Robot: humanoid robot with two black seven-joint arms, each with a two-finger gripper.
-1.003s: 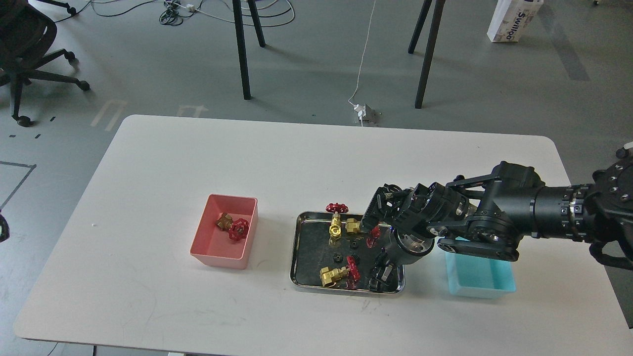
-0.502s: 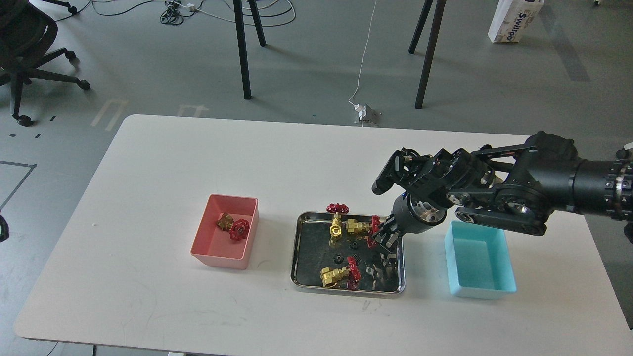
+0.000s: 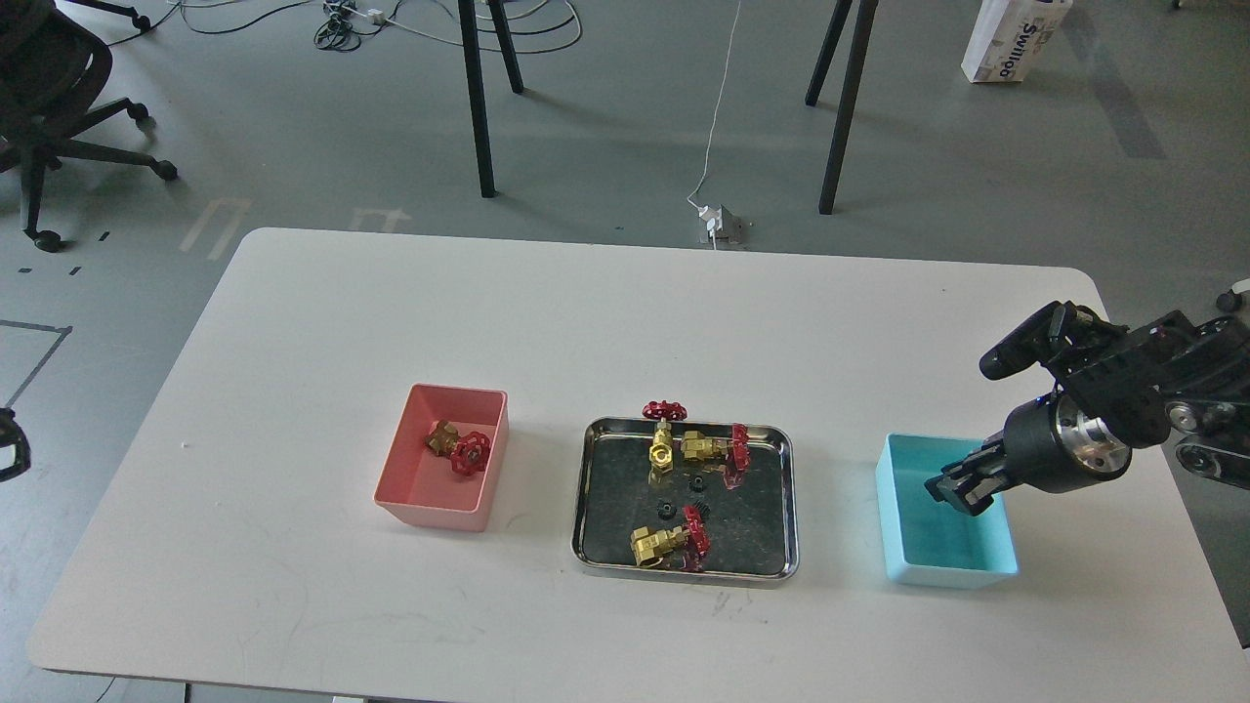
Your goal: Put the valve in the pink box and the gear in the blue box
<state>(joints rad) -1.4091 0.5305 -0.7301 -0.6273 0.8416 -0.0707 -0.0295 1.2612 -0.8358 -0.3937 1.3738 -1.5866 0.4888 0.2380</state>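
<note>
My right gripper [image 3: 952, 488] hangs over the blue box [image 3: 986, 566], fingers pointing down-left. The fingers are dark and close together, and I cannot see whether they hold a gear. The pink box [image 3: 395, 488] holds one valve [image 3: 459, 450]. Three more valves lie in the steel tray [image 3: 762, 508]: one upright [image 3: 664, 437], one on its side [image 3: 716, 448], one at the front [image 3: 668, 540]. Two tiny black gears [image 3: 697, 482] [image 3: 664, 509] lie between them. Only a dark bit of my left arm [image 3: 10, 444] shows at the left edge.
The white table's [image 3: 293, 342] front edge runs close below the boxes. Beyond the far edge are black stand legs [image 3: 479, 107], a cable with a plug [image 3: 718, 223] and an office chair [image 3: 49, 98].
My right gripper rose out of the tray's right side and swung right to above the blue box. The valves have not moved.
</note>
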